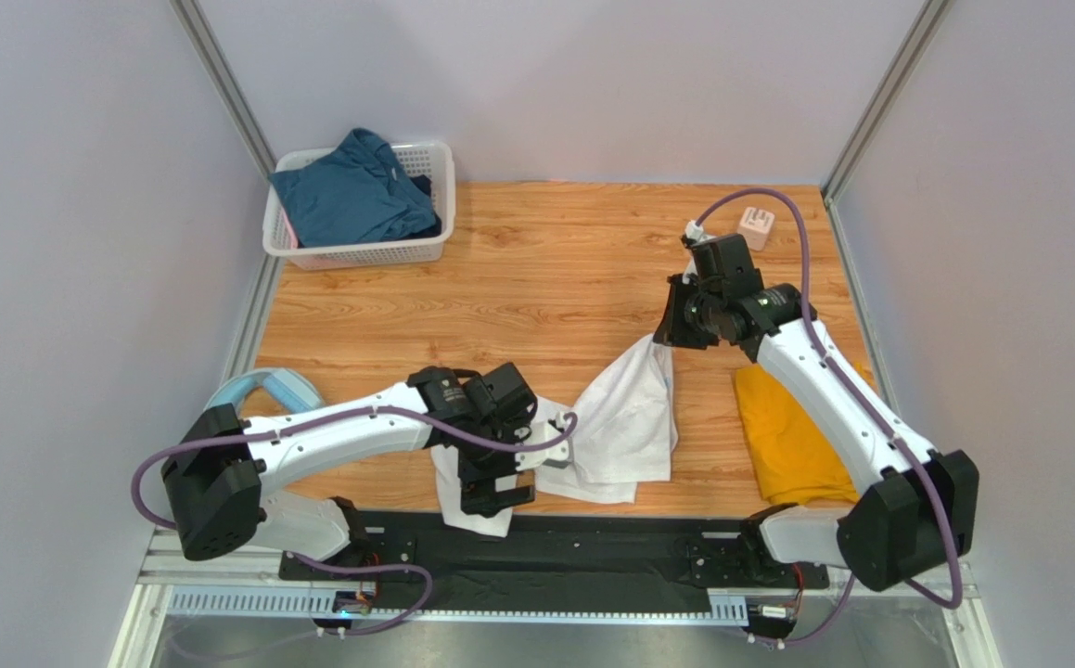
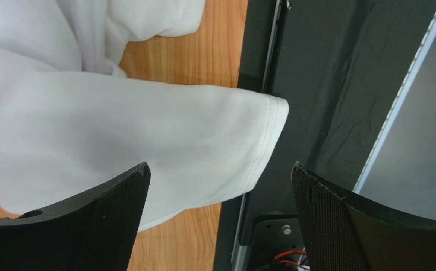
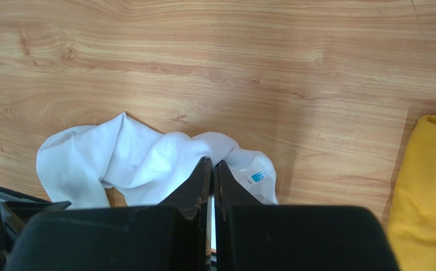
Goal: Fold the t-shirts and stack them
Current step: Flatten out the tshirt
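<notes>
From above, a soft, plain white t-shirt [image 1: 622, 418] lies crumpled on the light wooden table [image 1: 557, 279], at the near middle between the two arms. The right gripper [image 1: 667, 338] is pinched together on the shirt's far end, and the cloth slopes up to it from the table. The left gripper [image 1: 494, 490] stands with its fingers apart over a white sleeve at the near edge. A mustard-yellow cloth t-shirt [image 1: 780, 439] lies at the near right, partly under the right arm. A dark teal-blue t-shirt [image 1: 355, 188] is heaped in a white plastic lattice basket [image 1: 362, 253] at the far left corner.

In the left wrist view, the two black fingers [image 2: 107, 220] stand wide apart with nothing gripped. The sleeve's stitched hem lies below and between them, reaching over the edge of the black base rail [image 2: 316, 84] (whether either finger touches the cloth I cannot tell).

In the right wrist view, the fingers [image 3: 194, 186] are shut tight on a fold of the white shirt, just beside its small blue neck label [image 3: 258, 177]. The yellow shirt shows at the right edge, apart from the white one.
</notes>
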Robot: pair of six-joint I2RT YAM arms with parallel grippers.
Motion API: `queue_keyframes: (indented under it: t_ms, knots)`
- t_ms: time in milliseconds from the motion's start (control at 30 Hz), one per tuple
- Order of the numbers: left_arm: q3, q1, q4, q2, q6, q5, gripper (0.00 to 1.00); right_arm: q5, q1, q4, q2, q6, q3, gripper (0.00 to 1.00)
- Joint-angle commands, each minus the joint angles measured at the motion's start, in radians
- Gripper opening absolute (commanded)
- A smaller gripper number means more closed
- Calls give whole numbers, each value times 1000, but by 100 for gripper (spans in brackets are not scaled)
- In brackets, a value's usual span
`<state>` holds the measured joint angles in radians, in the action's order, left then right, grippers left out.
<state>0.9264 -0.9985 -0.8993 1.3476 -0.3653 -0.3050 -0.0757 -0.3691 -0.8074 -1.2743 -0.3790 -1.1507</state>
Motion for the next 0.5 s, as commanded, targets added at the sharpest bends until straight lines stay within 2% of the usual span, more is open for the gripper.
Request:
queue_keyframes:
  t_ms: [0, 233, 467]
  knots:
    - [-15, -71, 103, -7, 3, 93, 100, -67, 57, 105, -89, -18, -69, 0]
    - [-1, -175, 138, 76, 15, 92, 100, -125, 119, 125, -252, -21, -167, 0]
    - [-1, -184, 155, 194, 49, 47, 100, -138, 122, 139, -292, -29, -192, 0]
